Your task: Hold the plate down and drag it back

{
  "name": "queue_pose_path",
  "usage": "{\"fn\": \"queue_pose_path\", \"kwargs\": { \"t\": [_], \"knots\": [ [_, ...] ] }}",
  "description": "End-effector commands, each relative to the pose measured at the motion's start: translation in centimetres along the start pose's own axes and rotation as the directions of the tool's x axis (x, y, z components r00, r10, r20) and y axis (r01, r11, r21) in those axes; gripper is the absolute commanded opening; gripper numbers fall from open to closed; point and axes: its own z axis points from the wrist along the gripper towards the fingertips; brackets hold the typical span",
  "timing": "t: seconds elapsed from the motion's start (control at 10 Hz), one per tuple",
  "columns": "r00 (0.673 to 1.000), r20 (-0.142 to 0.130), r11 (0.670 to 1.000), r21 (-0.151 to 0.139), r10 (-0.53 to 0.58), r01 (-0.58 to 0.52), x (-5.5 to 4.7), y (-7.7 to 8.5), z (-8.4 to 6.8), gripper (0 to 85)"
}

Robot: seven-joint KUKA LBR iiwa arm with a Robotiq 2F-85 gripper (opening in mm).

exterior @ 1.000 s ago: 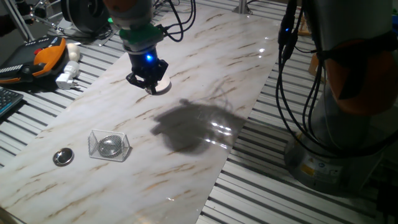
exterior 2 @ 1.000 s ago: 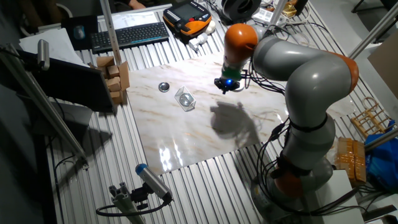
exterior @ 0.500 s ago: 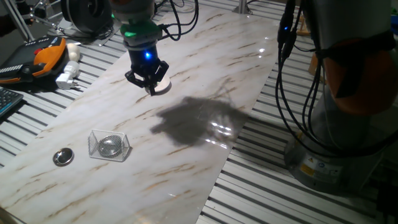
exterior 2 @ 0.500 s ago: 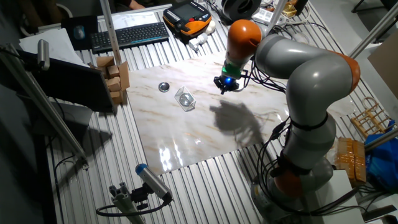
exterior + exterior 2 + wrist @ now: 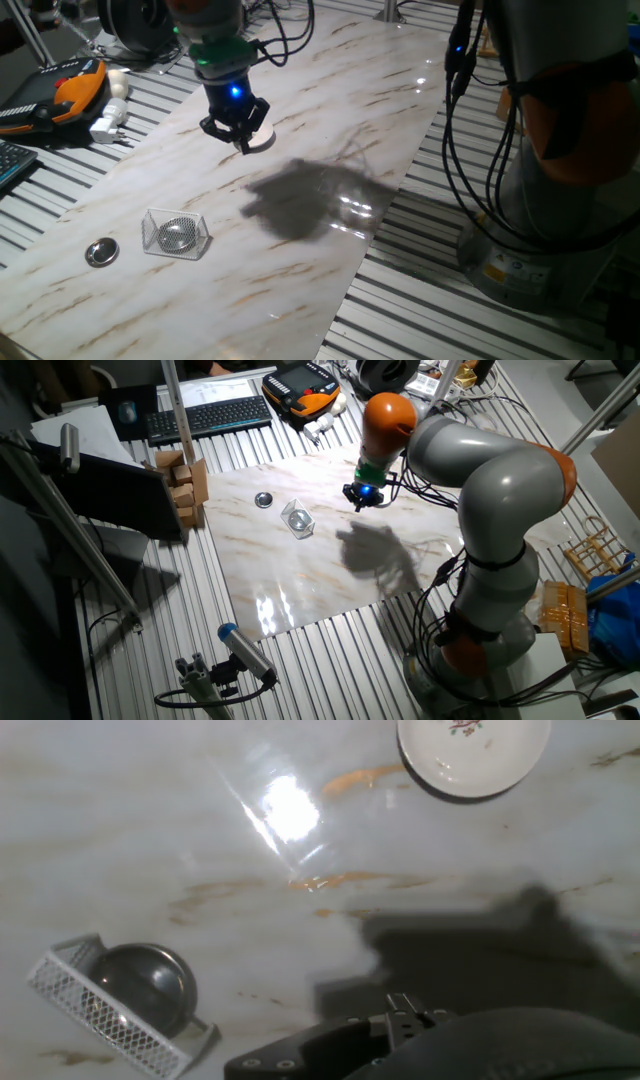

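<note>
1. The black two-finger gripper is hovering low; its jaws are shut.
2. The small round white plate is lying below and away from its fingertips.
3. A wire-mesh basket holding a metal disc is sitting well apart.

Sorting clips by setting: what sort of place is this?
Probably a robotics lab workbench: a marble-look board on a slatted metal table, loose cables beside the robot arm, and a keyboard at the back.
</note>
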Motion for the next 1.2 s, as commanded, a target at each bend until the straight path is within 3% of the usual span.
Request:
{"fn": "queue_pose_path", "kwargs": {
  "t": [0.0, 0.1, 0.2, 0.3, 0.5, 0.6, 0.7, 1.0, 1.1],
  "knots": [
    [0.999, -0.047, 0.999, -0.033, -0.003, 0.002, 0.0, 0.0, 0.0, 0.0],
    [0.999, -0.036, 0.998, -0.050, 0.036, -0.038, 0.0, 0.0, 0.0, 0.0],
    [0.996, -0.001, 0.995, -0.048, 0.093, -0.093, 0.0, 0.0, 0.0, 0.0],
    [0.980, 0.017, 0.980, -0.047, 0.196, -0.195, 0.0, 0.0, 0.0, 0.0],
    [0.932, -0.015, 0.930, -0.053, 0.363, -0.364, 0.0, 0.0, 0.0, 0.0],
    [0.917, -0.049, 0.915, -0.061, 0.395, -0.398, -0.3, 0.0, -0.2, 0.0],
    [0.913, -0.062, 0.911, -0.068, 0.404, -0.407, -0.6, 0.1, -0.1, 0.0],
    [0.886, -0.058, 0.881, -0.095, 0.459, -0.463, -1.3, 0.9, 1.2, 0.0],
    [0.861, -0.059, 0.856, -0.092, 0.505, -0.508, -1.3, 1.9, 1.3, 0.0]
  ]
}}
